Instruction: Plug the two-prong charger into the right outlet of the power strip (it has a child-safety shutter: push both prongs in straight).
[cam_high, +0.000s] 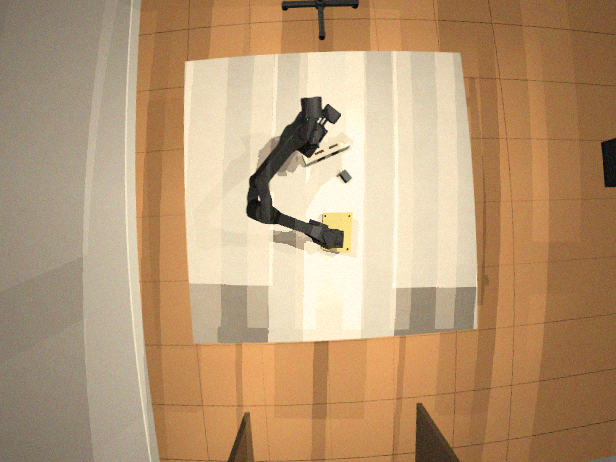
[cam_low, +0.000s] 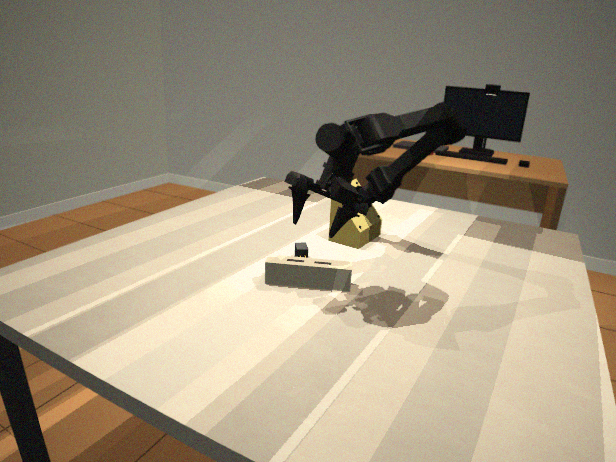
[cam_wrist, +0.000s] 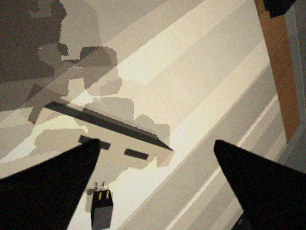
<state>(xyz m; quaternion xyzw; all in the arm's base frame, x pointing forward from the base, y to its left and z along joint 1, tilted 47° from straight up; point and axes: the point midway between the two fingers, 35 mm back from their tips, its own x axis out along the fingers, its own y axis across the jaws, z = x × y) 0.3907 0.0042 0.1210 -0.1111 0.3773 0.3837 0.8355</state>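
Observation:
The charger (cam_high: 345, 176) (cam_low: 301, 249) (cam_wrist: 102, 215) is a small dark block on the table, beside the power strip. In the wrist view its two prongs point toward the strip. The power strip (cam_high: 327, 150) (cam_low: 305, 275) (cam_wrist: 117, 150) is a pale, long block with two dark slots in its top, standing at a slant. My gripper (cam_low: 314, 230) (cam_wrist: 158, 144) is open and empty above the table. In the wrist view, the left fingertip overlaps the strip near one slot, and the charger shows low beside the left finger. In the top view the arm covers the strip's left end and hides my fingertips.
The yellow base block (cam_high: 342, 220) (cam_low: 367, 230) carries the arm and stands near the charger. The arm bends out over the left of the table (cam_high: 425, 175) in the top view. A desk (cam_low: 542, 167) with a monitor (cam_low: 487, 112) stands beyond the table.

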